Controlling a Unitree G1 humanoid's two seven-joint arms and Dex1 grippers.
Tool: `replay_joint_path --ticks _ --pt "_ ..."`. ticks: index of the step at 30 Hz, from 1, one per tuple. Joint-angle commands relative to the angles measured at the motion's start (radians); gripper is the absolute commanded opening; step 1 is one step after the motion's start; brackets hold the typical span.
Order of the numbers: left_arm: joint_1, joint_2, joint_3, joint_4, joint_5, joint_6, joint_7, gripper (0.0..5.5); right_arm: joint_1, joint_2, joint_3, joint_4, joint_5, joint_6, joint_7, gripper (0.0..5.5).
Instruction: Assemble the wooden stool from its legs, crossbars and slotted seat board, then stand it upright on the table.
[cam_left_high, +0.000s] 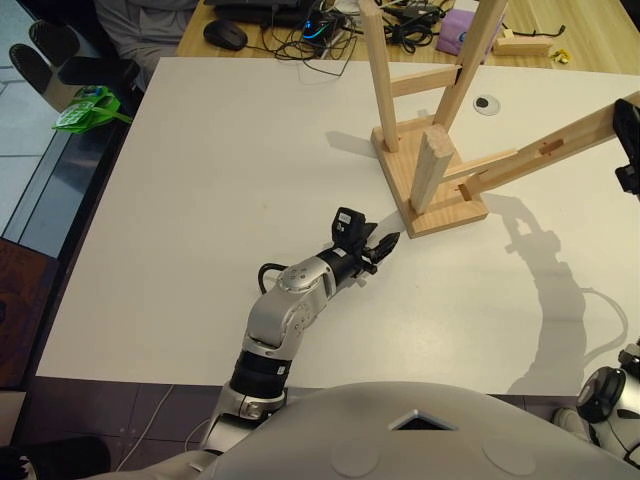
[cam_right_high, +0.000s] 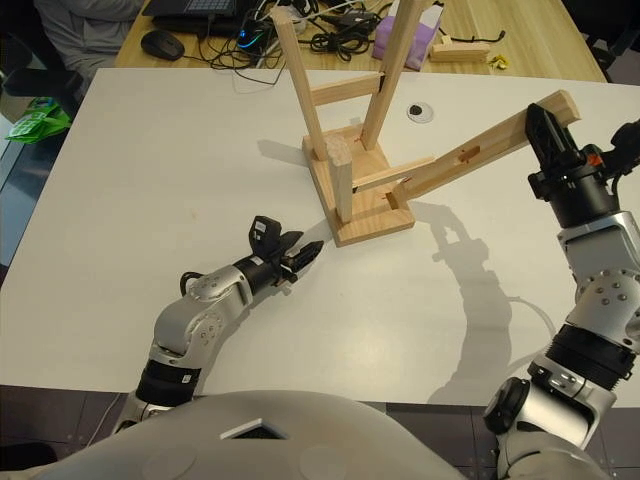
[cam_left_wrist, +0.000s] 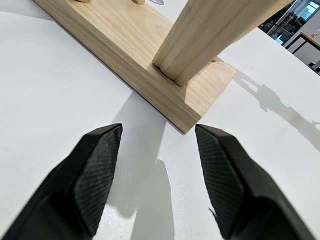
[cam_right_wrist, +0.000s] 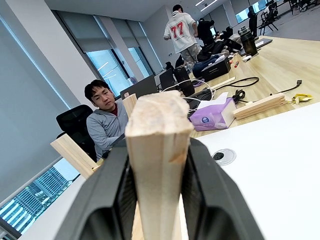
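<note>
The seat board (cam_right_high: 372, 222) lies flat on the white table (cam_left_high: 200, 200) with two legs (cam_right_high: 297, 80) standing up from it, joined by a crossbar (cam_right_high: 345, 89). A third leg stands at its near side. A fourth leg (cam_right_high: 480, 148) slants out from the board to the right, and my right gripper (cam_right_high: 552, 135) is shut on its raised end (cam_right_wrist: 157, 165). My left gripper (cam_right_high: 306, 252) rests low on the table, open, just short of the board's near corner (cam_left_wrist: 186, 126).
Beyond the table's far edge stands a wooden desk with a mouse (cam_left_high: 225, 35), tangled cables (cam_left_high: 310, 40), a purple tissue pack (cam_right_wrist: 215, 116) and spare wooden parts (cam_right_high: 458, 50). A round cable port (cam_right_high: 420, 112) sits in the table behind the stool. A green bag (cam_left_high: 85, 108) lies off the left edge.
</note>
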Motion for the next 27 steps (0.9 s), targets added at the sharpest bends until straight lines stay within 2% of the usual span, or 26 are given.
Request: replay_joint_path --ticks 1,13,27 --pt "-0.014 -0.003 0.005 0.011 0.008 -0.008 0.002 2.68 -0.005 -0.009 0.001 -0.010 0.029 0.037 0.006 1.02" --pt "-0.017 -0.016 0.018 0.020 0.008 -0.022 0.010 2.68 -0.035 -0.025 0.016 0.031 -0.017 0.017 0.031 1.02" --pt "-0.014 -0.028 0.022 0.015 0.010 -0.016 0.016 2.68 -0.022 -0.048 0.110 0.051 -0.147 -0.069 0.120 1.02"
